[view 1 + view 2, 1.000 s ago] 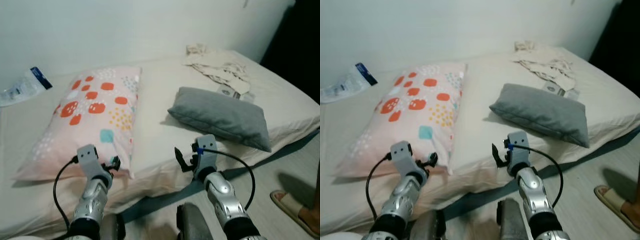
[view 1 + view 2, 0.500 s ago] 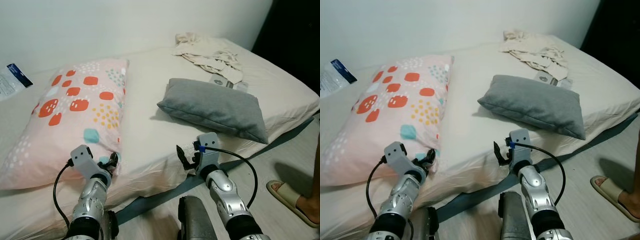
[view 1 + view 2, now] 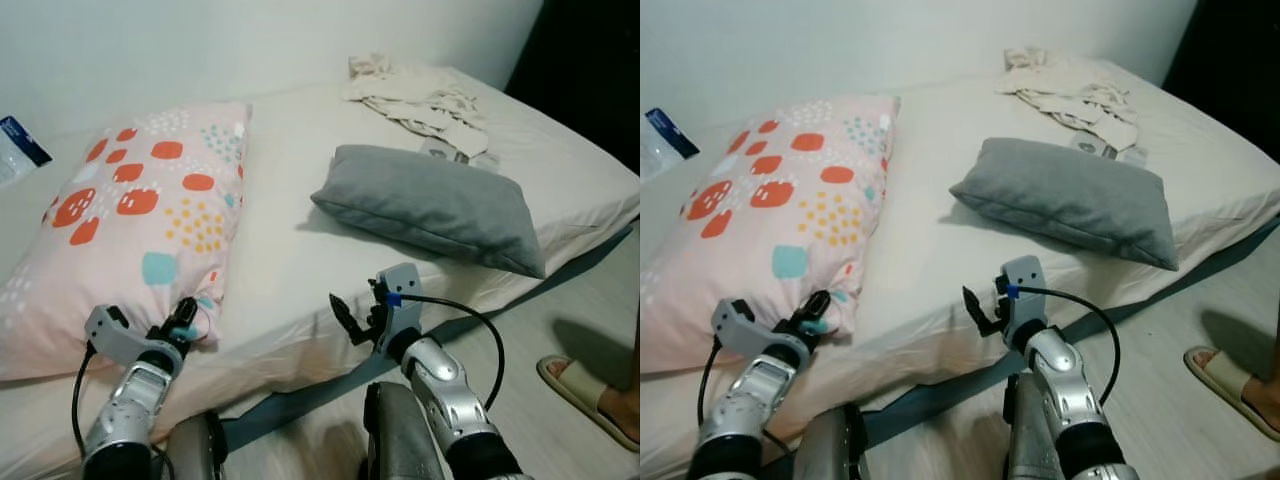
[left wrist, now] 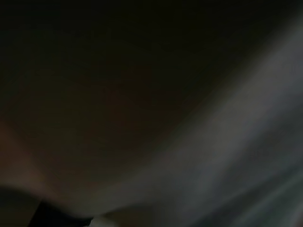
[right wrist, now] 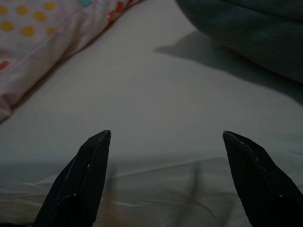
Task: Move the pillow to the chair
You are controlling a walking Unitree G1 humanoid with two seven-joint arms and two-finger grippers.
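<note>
The left gripper (image 3: 183, 318) sits at the near corner of the patterned pillow (image 3: 130, 215), and whether its fingers pinch the fabric I cannot tell. The right gripper (image 5: 165, 175) is spread wide over bare bed (image 3: 290, 260) sheet, the grey pillow (image 3: 430, 205) lying beyond its fingertips. A corner-only hold could slip as the pillow sags; no chair is in sight.

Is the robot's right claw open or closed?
Open. The right gripper shows its two black fingertips set far apart above the bed sheet, with nothing between them.
</note>
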